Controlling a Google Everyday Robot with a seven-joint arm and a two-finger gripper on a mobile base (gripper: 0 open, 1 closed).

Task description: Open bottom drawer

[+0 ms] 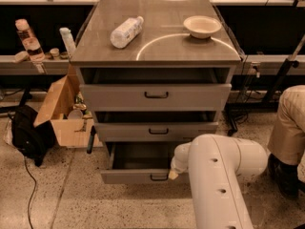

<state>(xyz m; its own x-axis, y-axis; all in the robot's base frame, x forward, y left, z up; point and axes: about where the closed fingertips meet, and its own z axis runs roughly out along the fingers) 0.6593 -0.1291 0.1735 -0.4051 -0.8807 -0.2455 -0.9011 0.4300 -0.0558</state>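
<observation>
The bottom drawer (pixel 136 176) is the lowest of three grey drawers in the cabinet (pixel 157 51). It stands pulled out, and its dark tray (pixel 140 156) shows behind the short flat front. Its small black bar handle (pixel 158 178) is at the front's middle. My gripper (pixel 172 173) sits right at the handle's right end, at the tip of my white arm (pixel 219 175). The arm hides most of the gripper. The middle drawer (pixel 157 131) and top drawer (pixel 155 96) are each pulled out a little.
A white bottle (pixel 126 31) lies on the cabinet top, with a bowl (pixel 202 26) to its right. An open cardboard box (pixel 62 111) and a black bag (pixel 28 135) sit on the floor to the left. A person's leg (pixel 290 128) is at the right.
</observation>
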